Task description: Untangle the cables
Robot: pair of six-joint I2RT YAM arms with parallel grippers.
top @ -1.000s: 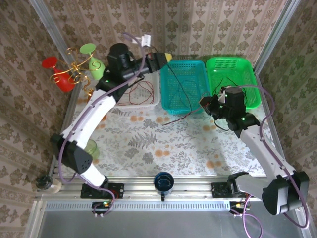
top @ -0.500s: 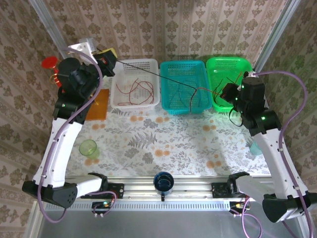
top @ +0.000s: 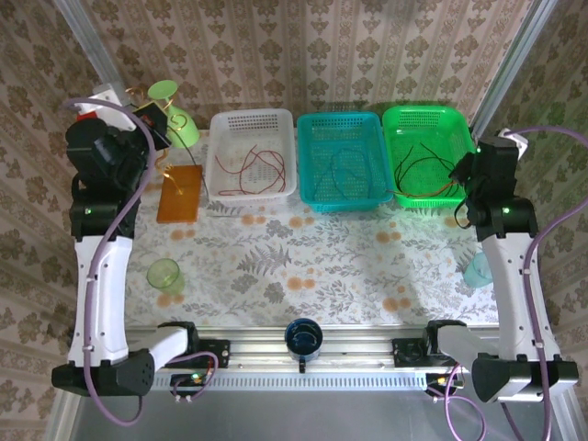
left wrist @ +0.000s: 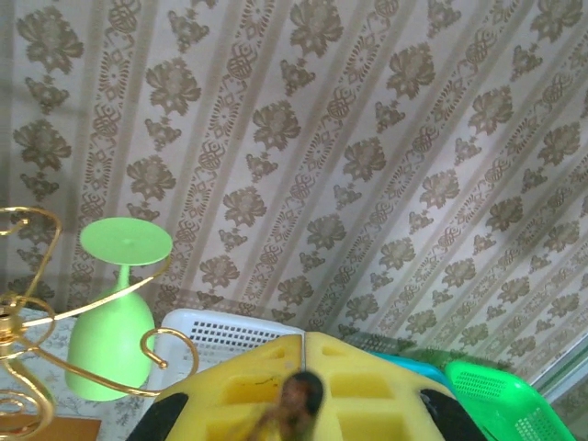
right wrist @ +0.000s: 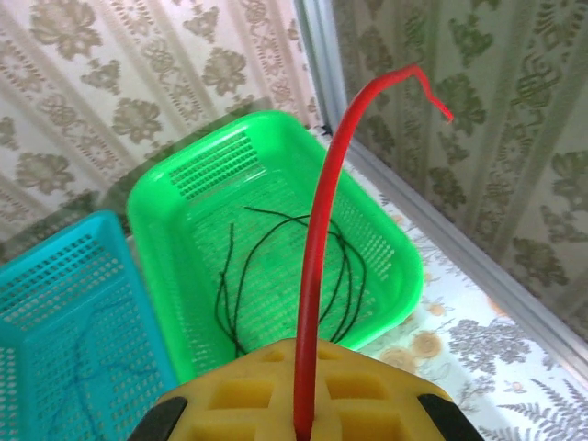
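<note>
Pinching the red cable (right wrist: 317,230) upright near the green basket (right wrist: 147,211), the right jaws have apparently drawn it clear of the black cable (right wrist: 223,287) held in the left jaws, which hang pressed together, well apart.

The left hand (left wrist: 304,342), pressed closed, faces a green goblet (left wrist: 115,317) and white basket (left wrist: 225,335).
</note>
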